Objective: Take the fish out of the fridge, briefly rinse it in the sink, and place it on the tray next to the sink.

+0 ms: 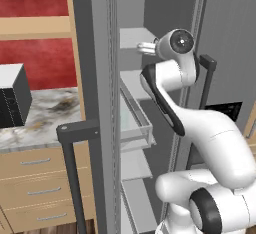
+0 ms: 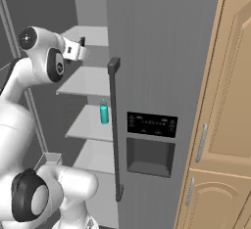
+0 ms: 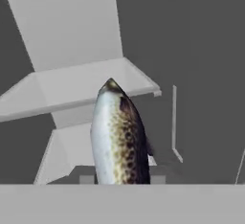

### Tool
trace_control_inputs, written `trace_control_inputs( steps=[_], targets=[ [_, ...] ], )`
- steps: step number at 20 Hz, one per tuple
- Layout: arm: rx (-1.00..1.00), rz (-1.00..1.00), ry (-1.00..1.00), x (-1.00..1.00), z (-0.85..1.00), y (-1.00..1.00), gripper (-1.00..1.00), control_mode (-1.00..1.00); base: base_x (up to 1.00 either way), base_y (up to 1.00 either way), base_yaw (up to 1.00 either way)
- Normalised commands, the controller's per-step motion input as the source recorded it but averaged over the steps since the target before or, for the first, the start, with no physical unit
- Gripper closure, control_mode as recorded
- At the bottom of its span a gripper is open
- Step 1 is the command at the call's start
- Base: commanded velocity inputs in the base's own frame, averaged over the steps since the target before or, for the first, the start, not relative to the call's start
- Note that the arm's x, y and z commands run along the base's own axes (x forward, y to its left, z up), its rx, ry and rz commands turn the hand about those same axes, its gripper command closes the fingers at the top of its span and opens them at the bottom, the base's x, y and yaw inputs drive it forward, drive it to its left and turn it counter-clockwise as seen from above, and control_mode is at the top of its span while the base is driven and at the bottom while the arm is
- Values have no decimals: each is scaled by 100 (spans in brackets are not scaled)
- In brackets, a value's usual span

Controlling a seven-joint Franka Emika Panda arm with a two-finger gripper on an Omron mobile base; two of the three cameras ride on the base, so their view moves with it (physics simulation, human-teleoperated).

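Step in hand, as judged: withdraw the fish (image 3: 118, 137) from the fridge (image 2: 162, 52). Retract the gripper (image 2: 80, 47) straight back along the shelf (image 2: 88, 81) line, clear of both doors, keeping the hand level. The fish sits directly at the hand, apparently pinched, though the fingers are hidden, so their state cannot be confirmed. It appears pale silver with brown speckling, tapering to 1 point

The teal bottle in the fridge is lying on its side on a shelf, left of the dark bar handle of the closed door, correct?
Not quite: the teal bottle stands upright, not on its side, as the right base view shows. It is on a white fridge shelf, left of the dark bar handle of the closed door.
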Motion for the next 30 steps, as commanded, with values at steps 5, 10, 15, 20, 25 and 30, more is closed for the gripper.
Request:
trace_control_inputs(
  steps=[5, 10, 15, 20, 25, 30],
  targets=[
    [3, -12, 44, -100, -77, -17, 100, -100, 0, 0, 0],
    [9, -9, 42, -99, -77, -26, 100, -100, 0, 0, 0],
    [23, 2, 9, -61, -26, -71, 100, -100, 0, 0, 0],
    [11, 11, -23, -28, 0, -50, 100, -100, 0, 0, 0],
    [0, 4, -42, -40, 1, -19, 100, -100, 0, 0, 0],
    [0, 0, -2, -5, 1, 0, 100, -100, 0, 0, 0]
  ],
)
